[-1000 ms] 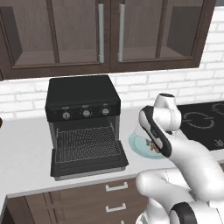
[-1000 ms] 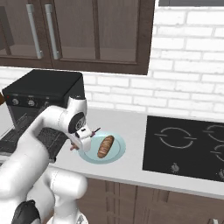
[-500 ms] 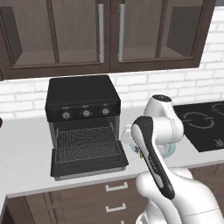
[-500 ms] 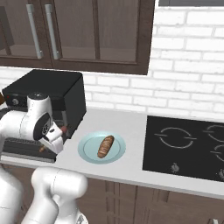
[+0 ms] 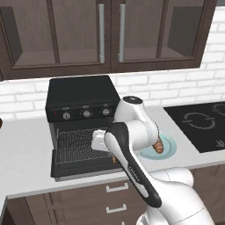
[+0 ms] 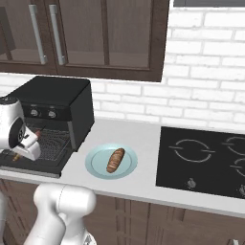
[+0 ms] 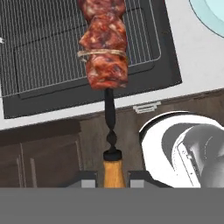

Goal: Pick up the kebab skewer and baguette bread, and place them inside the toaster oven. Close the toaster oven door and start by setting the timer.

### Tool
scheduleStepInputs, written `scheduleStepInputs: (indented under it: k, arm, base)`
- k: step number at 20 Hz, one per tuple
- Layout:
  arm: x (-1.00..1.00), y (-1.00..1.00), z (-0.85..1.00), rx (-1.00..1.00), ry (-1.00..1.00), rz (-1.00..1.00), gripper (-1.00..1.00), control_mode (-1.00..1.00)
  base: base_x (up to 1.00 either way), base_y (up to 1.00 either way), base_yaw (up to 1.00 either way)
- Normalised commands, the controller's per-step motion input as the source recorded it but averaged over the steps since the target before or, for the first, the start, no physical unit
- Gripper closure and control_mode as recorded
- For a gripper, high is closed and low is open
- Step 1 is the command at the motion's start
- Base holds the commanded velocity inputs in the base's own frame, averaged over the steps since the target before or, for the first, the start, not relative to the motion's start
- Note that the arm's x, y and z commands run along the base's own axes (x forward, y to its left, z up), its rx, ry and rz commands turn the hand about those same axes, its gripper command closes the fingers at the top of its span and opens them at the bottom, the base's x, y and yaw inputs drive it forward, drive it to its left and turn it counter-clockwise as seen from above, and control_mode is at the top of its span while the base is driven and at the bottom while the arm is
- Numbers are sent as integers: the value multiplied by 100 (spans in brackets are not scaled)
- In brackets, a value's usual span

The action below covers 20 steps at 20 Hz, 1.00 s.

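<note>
My gripper (image 7: 113,176) is shut on the orange handle of the kebab skewer (image 7: 105,48). Its red-brown meat chunks hang over the wire rack (image 7: 48,39) and the lowered toaster oven door (image 7: 87,98). From the right base view, the gripper (image 6: 28,143) hovers just in front of the black toaster oven (image 6: 57,103), above its open door (image 6: 33,165). The baguette bread (image 6: 115,160) lies alone on a pale blue plate (image 6: 98,167) to the oven's right. In the left base view my arm hides part of the oven (image 5: 83,94) and of the baguette bread (image 5: 158,145).
Three silver knobs (image 5: 86,114) line the oven's front panel. A black cooktop (image 6: 206,160) is set into the white counter (image 6: 139,139) right of the plate. Dark wall cabinets (image 5: 110,30) hang above, and drawers (image 7: 48,153) sit below the counter edge.
My arm has swung left from the plate to the open oven, carrying the skewer with it. The baguette has stayed on the plate.
</note>
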Motion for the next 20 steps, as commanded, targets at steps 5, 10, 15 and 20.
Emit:
scheduleStepInputs:
  k: [5,10,15,20]
  arm:
    - [20,70,-1,0,2,20,100,-100]
    - [47,32,-31,0,1,18,100,-100]
    - [53,44,-45,0,9,13,100,-100]
    - [49,32,-25,0,0,8,100,-100]
  base:
    - [0,0,0]
    - [0,0,0]
    - [0,0,0]
    - [0,0,0]
